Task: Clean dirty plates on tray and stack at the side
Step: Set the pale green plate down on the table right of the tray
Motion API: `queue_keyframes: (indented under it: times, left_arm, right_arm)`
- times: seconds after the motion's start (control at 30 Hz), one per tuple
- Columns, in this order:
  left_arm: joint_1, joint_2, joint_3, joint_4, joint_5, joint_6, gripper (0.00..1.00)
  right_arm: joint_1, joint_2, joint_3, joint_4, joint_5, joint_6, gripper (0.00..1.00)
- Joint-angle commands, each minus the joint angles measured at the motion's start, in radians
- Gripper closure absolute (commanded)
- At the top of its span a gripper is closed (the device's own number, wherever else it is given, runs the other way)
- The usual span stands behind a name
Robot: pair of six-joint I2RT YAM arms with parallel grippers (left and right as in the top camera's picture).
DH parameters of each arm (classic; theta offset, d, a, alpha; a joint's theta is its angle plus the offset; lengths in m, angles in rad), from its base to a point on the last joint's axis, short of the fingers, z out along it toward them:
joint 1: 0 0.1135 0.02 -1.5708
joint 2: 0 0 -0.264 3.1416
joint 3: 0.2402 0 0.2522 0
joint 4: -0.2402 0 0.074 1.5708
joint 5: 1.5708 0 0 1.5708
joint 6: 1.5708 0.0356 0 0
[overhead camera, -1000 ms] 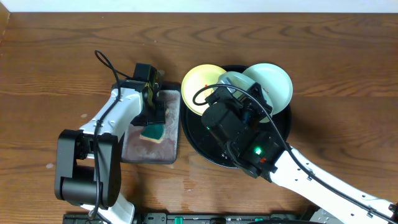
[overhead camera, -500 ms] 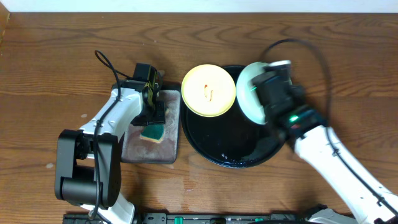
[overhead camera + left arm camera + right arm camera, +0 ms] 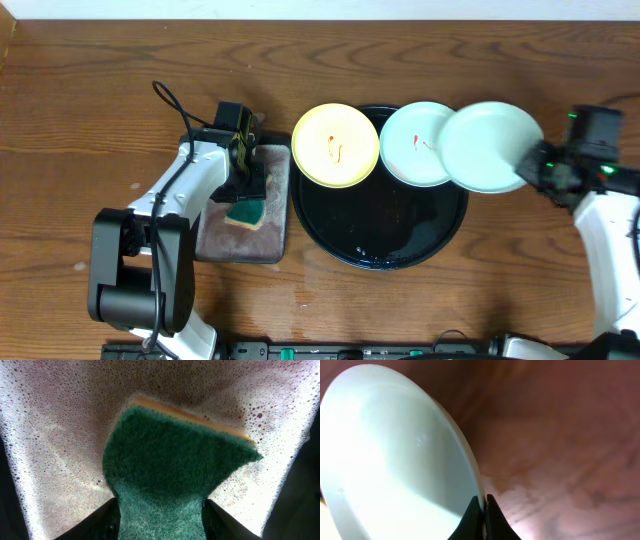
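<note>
Wood surface [image 3: 90, 90] fills our overhead view, brown and grained. On it, near the middle, we see the black tray [image 3: 380, 235], round and glossy, with a raised rim. Just beside its left edge lies the grey tray [image 3: 215, 240], smaller and rectangular, its bottom covered in foamy water.

Next come the plates. The yellow plate [image 3: 335, 145] rests on the upper left of the black tray, overhanging the rim, with red smears near its middle. Touching it on the right is the first mint plate [image 3: 415, 143], on the upper part of the black tray, with small red marks. The second mint plate [image 3: 490, 147] overlaps that one's right edge and reaches out past the rim over the wood. It is off the black tray, held by its right edge.

The green sponge [image 3: 245, 212] with its yellow backing lies in the foam of the grey tray.

The right claw [image 3: 535, 170] is pressed tight on the rim of the second mint plate. The left claw [image 3: 250, 185] pinches the near end of the green sponge, a finger on each side squeezing it narrow.
</note>
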Motion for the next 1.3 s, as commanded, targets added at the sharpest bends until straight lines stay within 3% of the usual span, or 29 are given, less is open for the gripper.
queue_keyframes:
  times: [0.0,0.4,0.83,0.87,1.0,1.07,1.27]
  left_arm:
    - [0.005,0.014,0.011,0.000,0.003,0.006,0.46]
    - [0.005,0.014,0.011,0.000,0.003,0.006,0.46]
    - [0.005,0.014,0.011,0.000,0.003,0.006,0.46]
    - [0.005,0.014,0.011,0.000,0.003,0.006,0.46]
    - [0.005,0.014,0.011,0.000,0.003,0.006,0.46]
    - [0.005,0.014,0.011,0.000,0.003,0.006,0.46]
    - [0.005,0.014,0.011,0.000,0.003,0.005,0.46]
  right_arm:
    - [-0.092,-0.009,-0.048,-0.011,-0.064,0.029,0.99]
    - [-0.285,-0.009,-0.261,0.116,-0.058,0.067,0.99]
    - [-0.295,-0.009,-0.349,0.221,-0.028,0.066,0.98]
    - [-0.295,-0.009,-0.349,0.221,-0.028,0.066,0.94]
    - [-0.295,-0.009,-0.349,0.240,-0.076,0.018,0.48]
    - [-0.293,-0.009,-0.348,0.248,-0.137,-0.039,0.42]
    - [-0.259,-0.009,-0.301,0.241,-0.274,-0.156,0.40]
